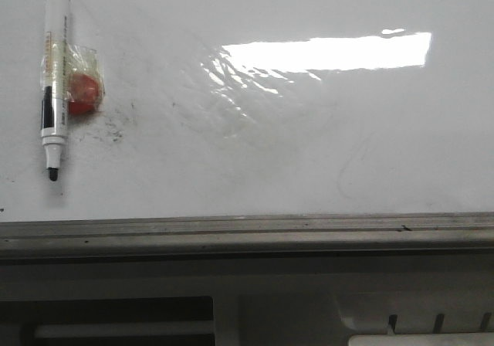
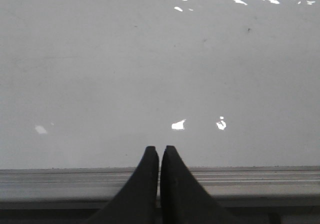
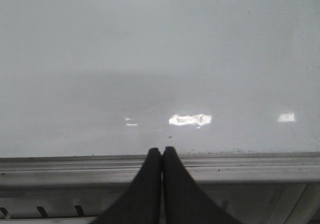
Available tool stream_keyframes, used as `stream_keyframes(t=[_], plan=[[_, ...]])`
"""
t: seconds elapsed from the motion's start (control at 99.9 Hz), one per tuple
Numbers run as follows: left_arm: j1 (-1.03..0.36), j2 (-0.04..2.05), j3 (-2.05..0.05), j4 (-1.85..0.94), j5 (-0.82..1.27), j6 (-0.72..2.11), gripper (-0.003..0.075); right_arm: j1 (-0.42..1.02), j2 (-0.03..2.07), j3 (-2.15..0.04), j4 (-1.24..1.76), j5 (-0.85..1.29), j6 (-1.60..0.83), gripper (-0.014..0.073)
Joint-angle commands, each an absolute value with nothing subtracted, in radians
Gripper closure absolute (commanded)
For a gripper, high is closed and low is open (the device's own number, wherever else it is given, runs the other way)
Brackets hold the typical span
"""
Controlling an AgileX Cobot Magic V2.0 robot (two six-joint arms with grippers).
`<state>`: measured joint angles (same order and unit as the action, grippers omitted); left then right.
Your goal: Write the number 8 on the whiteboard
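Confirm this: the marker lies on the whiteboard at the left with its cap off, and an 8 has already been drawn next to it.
One part is wrong. The marker does lie on the whiteboard at the left with its cap off, its black tip bare. But no 8 is drawn: the front view shows only faint grey smudges beside it.

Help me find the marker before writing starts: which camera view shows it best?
The front view: the marker lies uncapped on the whiteboard, tip toward the rail, whole barrel visible. Neither wrist view shows it, only bare board beyond the shut left gripper and right gripper.
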<state>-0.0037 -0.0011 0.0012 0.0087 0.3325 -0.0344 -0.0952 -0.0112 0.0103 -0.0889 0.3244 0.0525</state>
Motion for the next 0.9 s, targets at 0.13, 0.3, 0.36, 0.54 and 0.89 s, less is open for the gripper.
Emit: stream_keyframes(t=[0.13,0.3,0.36,0.54,0.89], plan=[[-0.002,-0.032,0.034,0.0,0.276,-0.034,0.0741,-0.103,-0.031,0.023,-0.093,0.298,0.049,0.0657],[-0.002,-0.032,0.034,0.0,0.276,-0.034,0.0741,-0.103,-0.031,0.023,-0.093,0.298,0.049,0.0657],[-0.002,-0.032,0.034,0.0,0.276,-0.034,0.0741,-0.103,-0.031,0.023,-0.093,0.298,0.049,0.0657],[-0.002,-0.032,0.034,0.023,0.276,-0.034,0.0741,-0.103,-0.031,0.023,-0.093,0.298,0.049,0.0657],[-0.002,-0.032,0.034,0.122,0.272,-0.034,0.0741,-0.103,-0.031,0.023,-0.093,0.298,0.049,0.0657]])
